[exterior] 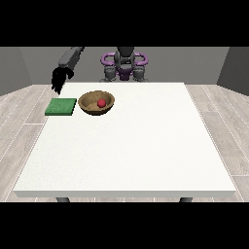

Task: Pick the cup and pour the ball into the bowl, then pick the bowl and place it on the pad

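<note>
A red ball [101, 103] lies inside the wooden bowl [89, 106] on the white table [126, 146], far left. Just left of the bowl sits the green pad [61, 107]. Above the pad's far edge hangs the hand at the view's left [59, 79]; whether its fingers are apart cannot be told.

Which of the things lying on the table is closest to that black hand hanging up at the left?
The green pad. It lies almost under the hand at the view's left; the wooden bowl holding the red ball sits beside it, further right.
</note>
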Motion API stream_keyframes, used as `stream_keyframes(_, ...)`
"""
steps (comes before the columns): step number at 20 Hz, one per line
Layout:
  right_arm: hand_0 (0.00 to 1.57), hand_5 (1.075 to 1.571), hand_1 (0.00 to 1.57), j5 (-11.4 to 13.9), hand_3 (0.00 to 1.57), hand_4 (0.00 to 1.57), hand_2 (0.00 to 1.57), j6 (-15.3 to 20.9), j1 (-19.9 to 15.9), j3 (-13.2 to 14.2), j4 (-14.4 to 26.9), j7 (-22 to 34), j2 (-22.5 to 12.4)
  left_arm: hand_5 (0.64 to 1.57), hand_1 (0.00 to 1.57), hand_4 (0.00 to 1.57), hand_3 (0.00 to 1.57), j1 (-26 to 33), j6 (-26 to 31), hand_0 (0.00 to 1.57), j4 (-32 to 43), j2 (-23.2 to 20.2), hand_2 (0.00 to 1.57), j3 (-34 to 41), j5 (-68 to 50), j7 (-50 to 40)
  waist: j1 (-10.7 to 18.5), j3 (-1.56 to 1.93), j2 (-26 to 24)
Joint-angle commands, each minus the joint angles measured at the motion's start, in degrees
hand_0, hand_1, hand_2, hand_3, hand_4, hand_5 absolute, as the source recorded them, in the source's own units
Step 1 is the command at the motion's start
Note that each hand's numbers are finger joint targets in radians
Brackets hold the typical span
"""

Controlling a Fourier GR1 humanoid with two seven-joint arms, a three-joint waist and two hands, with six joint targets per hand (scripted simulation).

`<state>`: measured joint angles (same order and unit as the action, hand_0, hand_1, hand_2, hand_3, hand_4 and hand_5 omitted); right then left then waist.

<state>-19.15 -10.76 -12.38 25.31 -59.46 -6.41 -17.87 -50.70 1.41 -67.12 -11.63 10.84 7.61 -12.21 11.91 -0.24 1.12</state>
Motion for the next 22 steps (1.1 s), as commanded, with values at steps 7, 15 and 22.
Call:
stream_keyframes(7,0.0,1.565,0.0,1.8,0.0,0.7,0.0,0.7,-4.5,-2.5,8.2,-8.7,5.1,1.56,0.0,1.02,0.0,1.6,13.9,0.0,0.5,-12.1,0.0,10.8,-14.1,1.6,-1.7,0.27,7.1)
stream_keyframes(15,0.0,1.554,0.0,3.0,0.0,0.54,0.0,1.1,-10.0,-3.1,17.7,-14.0,4.7,1.536,0.0,1.01,0.0,6.6,17.7,0.0,-1.4,-17.3,0.0,14.0,-19.2,1.4,-2.9,0.28,8.2)
stream_keyframes(22,0.0,1.548,0.0,3.5,0.0,0.48,0.0,-0.2,-13.4,-1.7,26.5,-20.3,2.1,1.536,0.0,1.02,0.0,7.6,16.2,0.0,-8.6,-16.7,0.0,12.9,-21.2,-1.4,-0.4,0.31,10.9)
